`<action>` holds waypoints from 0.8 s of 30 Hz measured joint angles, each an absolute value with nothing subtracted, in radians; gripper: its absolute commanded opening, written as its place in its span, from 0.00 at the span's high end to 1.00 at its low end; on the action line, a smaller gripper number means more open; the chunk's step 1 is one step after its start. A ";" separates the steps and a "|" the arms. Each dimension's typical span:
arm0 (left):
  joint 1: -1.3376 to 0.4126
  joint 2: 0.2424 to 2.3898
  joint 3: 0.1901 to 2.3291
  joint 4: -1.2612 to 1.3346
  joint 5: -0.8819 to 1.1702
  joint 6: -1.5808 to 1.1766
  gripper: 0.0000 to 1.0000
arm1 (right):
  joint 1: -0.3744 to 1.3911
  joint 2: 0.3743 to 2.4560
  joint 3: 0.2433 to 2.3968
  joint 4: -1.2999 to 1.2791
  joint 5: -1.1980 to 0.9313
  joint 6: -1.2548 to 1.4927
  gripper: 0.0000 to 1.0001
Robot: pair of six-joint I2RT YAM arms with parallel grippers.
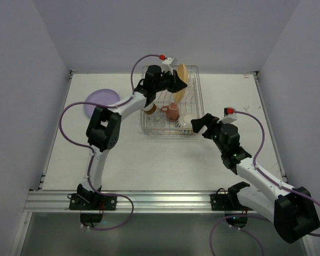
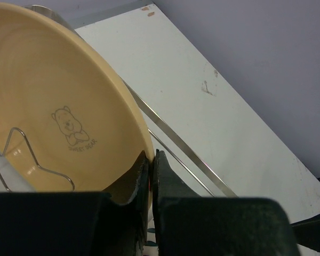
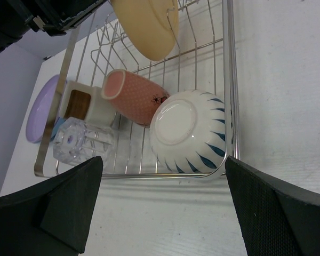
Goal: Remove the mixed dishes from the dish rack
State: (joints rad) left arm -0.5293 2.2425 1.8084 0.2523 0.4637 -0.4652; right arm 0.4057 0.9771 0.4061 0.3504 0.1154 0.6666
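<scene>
The yellow-orange plate [image 2: 58, 96] stands on edge among the prongs at the back of the dish rack [image 1: 198, 106]. My left gripper [image 2: 151, 160] is shut beside its rim, its fingers together. From above, that gripper [image 1: 177, 80] sits over the plate [image 1: 182, 73]. The rack also holds a pink mug [image 3: 136, 96], a brown cup [image 3: 85, 104], a clear glass [image 3: 77, 141] and an upturned white bowl with blue stripes [image 3: 189, 133]. My right gripper [image 3: 162, 173] is open just outside the rack's near rim [image 3: 230, 80], facing the white bowl with nothing between its fingers.
A purple plate [image 1: 98, 101] lies flat on the table left of the rack. The table's back edge and the wall run close behind the rack. The left arm's forearm reaches across the rack's left side.
</scene>
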 measured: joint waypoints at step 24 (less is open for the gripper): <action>-0.490 2.192 1.775 0.317 0.554 -0.568 1.00 | 0.406 0.995 0.417 0.350 0.113 0.666 0.01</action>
State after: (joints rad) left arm -0.4900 2.1918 1.7752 0.3172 0.5537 -0.5682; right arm 0.4057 0.9951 0.4168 0.3496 0.1127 0.6662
